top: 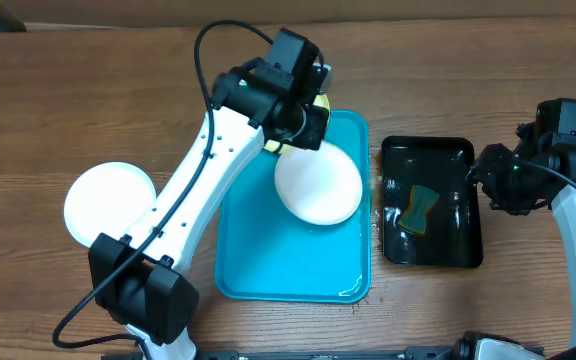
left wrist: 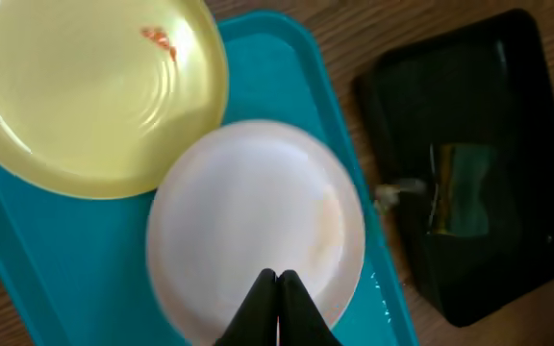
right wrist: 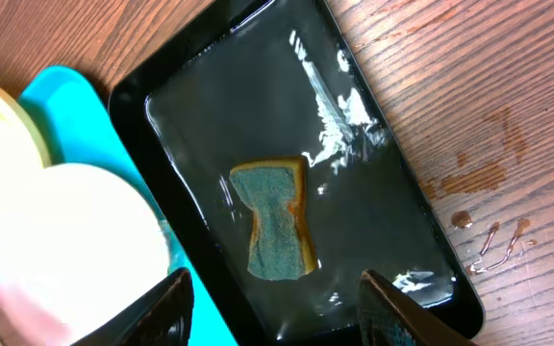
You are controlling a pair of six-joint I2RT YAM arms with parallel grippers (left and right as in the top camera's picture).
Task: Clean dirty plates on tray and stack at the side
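Observation:
The turquoise tray (top: 293,270) lies mid-table. On it a white plate (top: 318,185) overlaps the edge of a pale yellow-green plate (left wrist: 85,96), which carries an orange smear (left wrist: 159,40). Another white plate (top: 108,200) rests on the wood at the left. My left gripper (top: 303,135) hovers over the tray's far end, shut and holding nothing, its tips (left wrist: 277,277) above the white plate (left wrist: 258,221). My right gripper (right wrist: 272,284) is open above the right edge of the black tray (right wrist: 142,106), with nothing between its fingers.
A green and yellow sponge (right wrist: 277,226) lies in the wet glossy black tray (top: 428,148), right of the turquoise tray. Water drops (right wrist: 493,235) dot the wood to the right of it.

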